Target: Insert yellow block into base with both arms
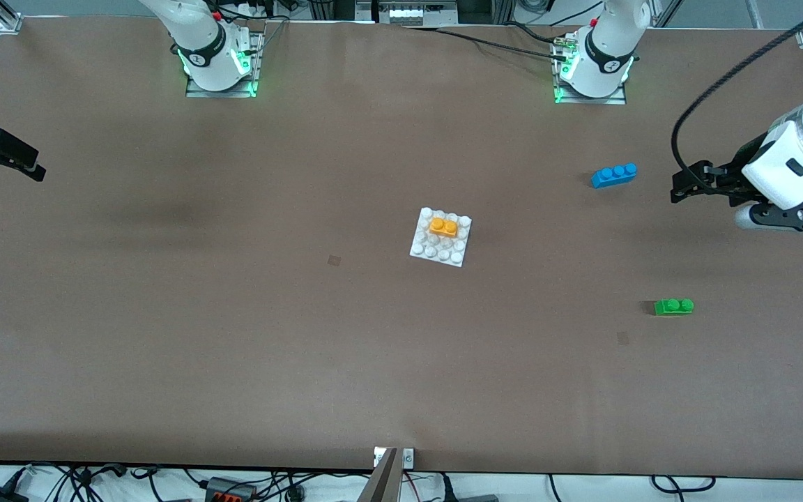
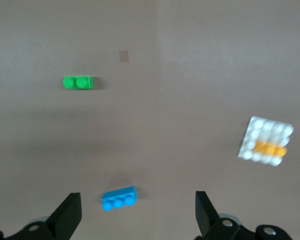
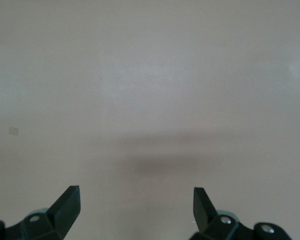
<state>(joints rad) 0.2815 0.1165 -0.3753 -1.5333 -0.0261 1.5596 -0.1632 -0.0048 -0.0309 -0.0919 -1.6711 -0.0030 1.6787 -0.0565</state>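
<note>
The yellow block [image 1: 444,226] sits pressed onto the studs of the white base [image 1: 441,237] in the middle of the table; both also show in the left wrist view, the block [image 2: 271,148] on the base [image 2: 266,141]. My left gripper [image 1: 684,188] is open and empty, up in the air at the left arm's end of the table; its fingertips [image 2: 70,204] frame the blue brick in the left wrist view. My right gripper [image 1: 14,162] is open and empty at the right arm's end, over bare table [image 3: 140,100].
A blue three-stud brick [image 1: 614,174] lies toward the left arm's end, also in the left wrist view [image 2: 119,198]. A green two-stud brick [image 1: 673,306] lies nearer the front camera, also in the left wrist view [image 2: 78,82]. Small tape marks [image 1: 334,260] lie on the brown mat.
</note>
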